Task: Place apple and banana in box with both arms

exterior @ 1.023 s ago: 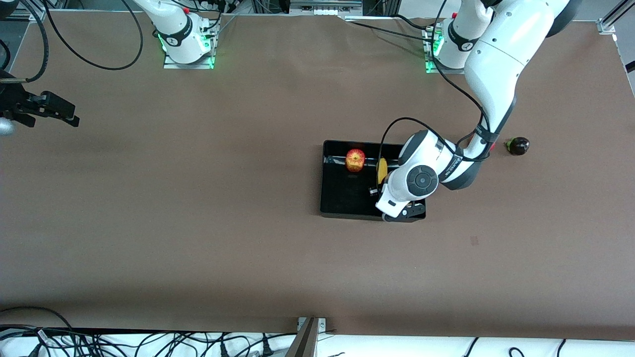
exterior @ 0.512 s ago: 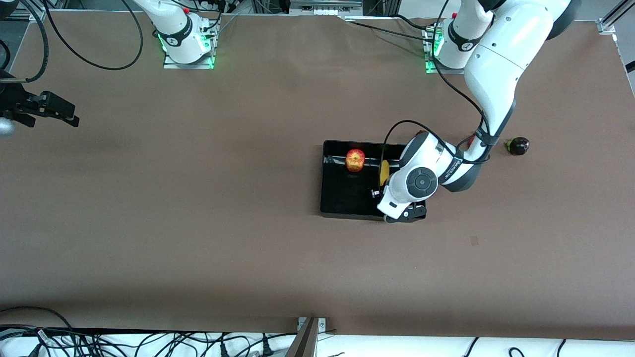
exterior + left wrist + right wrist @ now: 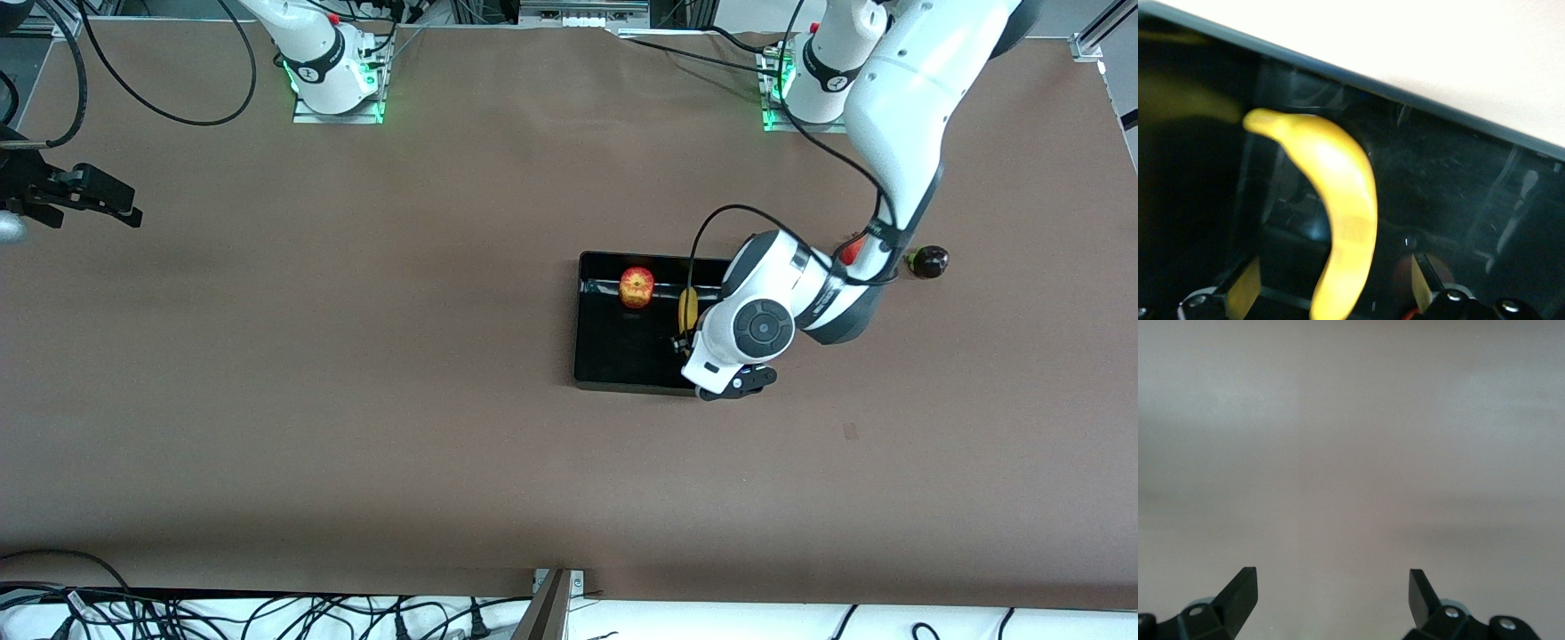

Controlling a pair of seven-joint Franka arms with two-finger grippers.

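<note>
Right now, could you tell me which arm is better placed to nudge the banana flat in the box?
Left. The left gripper hangs open over the banana inside the box; the right gripper waits open at the right arm's end of the table.

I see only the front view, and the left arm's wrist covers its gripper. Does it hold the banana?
Observer: No. In the left wrist view the left gripper is open, and the banana lies between its fingers without touching them.
Operator: Is the banana inside the box?
Observer: Yes, it lies in the box, with its tip near one wall.
Operator: And the right gripper?
Observer: The right gripper is open, with nothing between its fingers, over the table.
</note>
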